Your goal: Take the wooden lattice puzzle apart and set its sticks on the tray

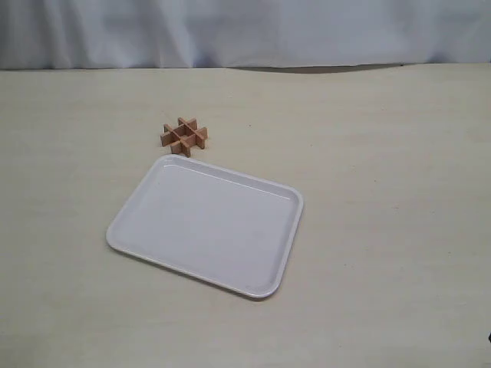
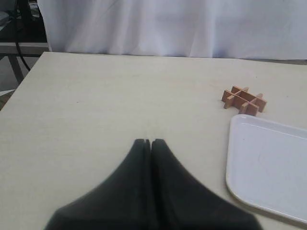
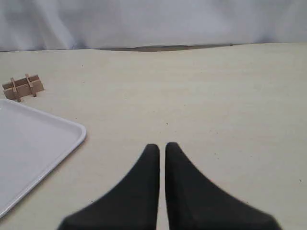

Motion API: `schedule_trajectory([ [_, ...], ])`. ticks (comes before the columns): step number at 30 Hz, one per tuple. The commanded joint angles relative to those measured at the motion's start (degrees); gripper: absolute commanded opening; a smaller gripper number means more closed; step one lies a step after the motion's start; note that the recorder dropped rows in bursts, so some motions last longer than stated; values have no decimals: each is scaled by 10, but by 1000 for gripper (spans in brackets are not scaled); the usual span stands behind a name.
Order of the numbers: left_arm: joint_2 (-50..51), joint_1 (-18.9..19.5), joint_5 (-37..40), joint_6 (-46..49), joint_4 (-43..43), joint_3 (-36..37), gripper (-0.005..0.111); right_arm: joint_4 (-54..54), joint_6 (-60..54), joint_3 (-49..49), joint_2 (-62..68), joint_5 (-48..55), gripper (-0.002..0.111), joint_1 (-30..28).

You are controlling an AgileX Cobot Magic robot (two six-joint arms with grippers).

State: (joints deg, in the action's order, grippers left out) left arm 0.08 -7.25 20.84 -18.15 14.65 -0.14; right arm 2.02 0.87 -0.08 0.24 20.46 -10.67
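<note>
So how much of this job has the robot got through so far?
Nothing looks done yet. The wooden puzzle sits whole on the table beside the tray, which is bare. The left claw and right claw hold nothing. All the pulling apart and placing is left.

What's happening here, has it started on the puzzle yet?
Not started. The wooden lattice puzzle sits fully assembled on the table, right beside the far corner of the white tray. No sticks are on the tray. The left claw and the right claw are both shut, hold nothing, and sit over bare table short of the puzzle.
</note>
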Motion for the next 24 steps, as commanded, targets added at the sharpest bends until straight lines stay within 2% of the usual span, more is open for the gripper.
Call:
schedule_trajectory([
  [1, -1, -3, -2, -1, 3, 1, 0, 1, -5, 1, -2, -6, 5, 1],
  [11, -1, -3, -2, -1, 3, 1, 0, 1, -5, 1, -2, -10, 5, 1],
  [14, -1, -3, -2, -1, 3, 1, 0, 1, -5, 1, -2, -40, 5, 1],
  [19, -1, -3, -1, -1, 3, 1, 0, 1, -5, 1, -2, -260, 5, 1],
  [24, -1, -3, -1, -1, 3, 1, 0, 1, -2, 1, -2, -385, 5, 1],
])
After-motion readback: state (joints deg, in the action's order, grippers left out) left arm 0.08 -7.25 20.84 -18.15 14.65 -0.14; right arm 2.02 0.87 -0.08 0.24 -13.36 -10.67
